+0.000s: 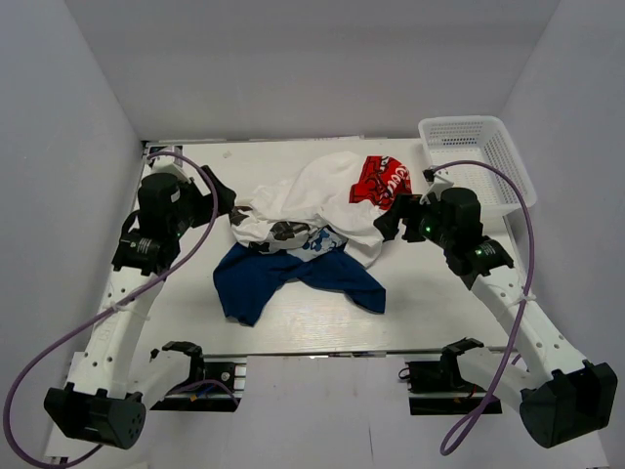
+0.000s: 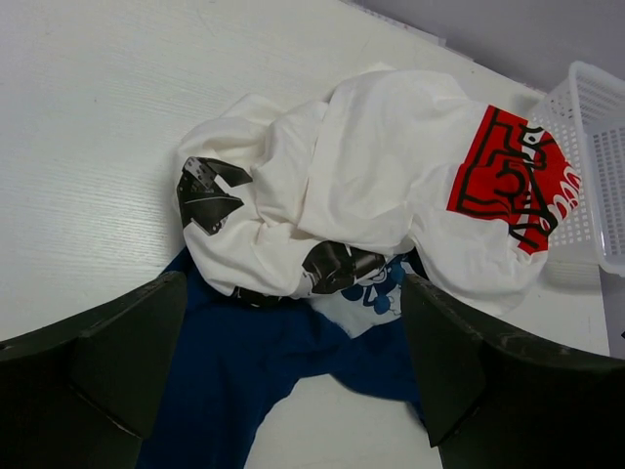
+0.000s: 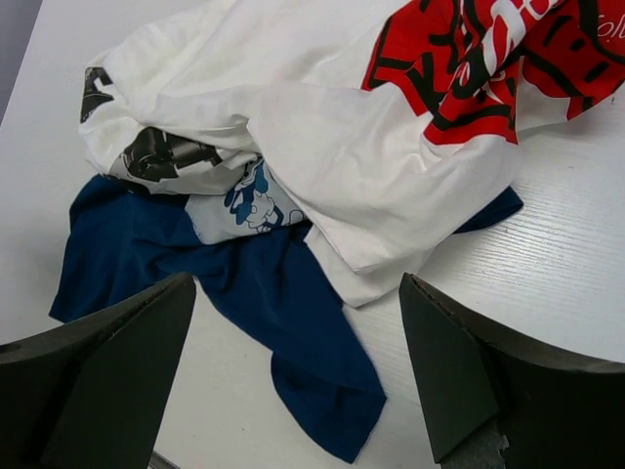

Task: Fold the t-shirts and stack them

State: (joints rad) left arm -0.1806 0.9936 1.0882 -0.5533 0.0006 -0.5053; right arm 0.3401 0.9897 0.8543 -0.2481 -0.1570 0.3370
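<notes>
A crumpled white t-shirt (image 1: 317, 195) with a red graphic (image 1: 379, 180) and dark prints lies in a heap on top of a navy blue t-shirt (image 1: 264, 278) in the middle of the table. The navy shirt's pale cartoon-mouse print (image 1: 320, 241) peeks out under the white one. Both shirts also show in the left wrist view (image 2: 381, 147) and the right wrist view (image 3: 293, 293). My left gripper (image 1: 224, 201) is open and empty at the heap's left edge. My right gripper (image 1: 389, 219) is open and empty at its right edge.
A white lattice plastic basket (image 1: 480, 156) stands at the back right corner of the white table (image 1: 430, 303); it also shows in the left wrist view (image 2: 596, 147). Grey walls enclose the table on three sides.
</notes>
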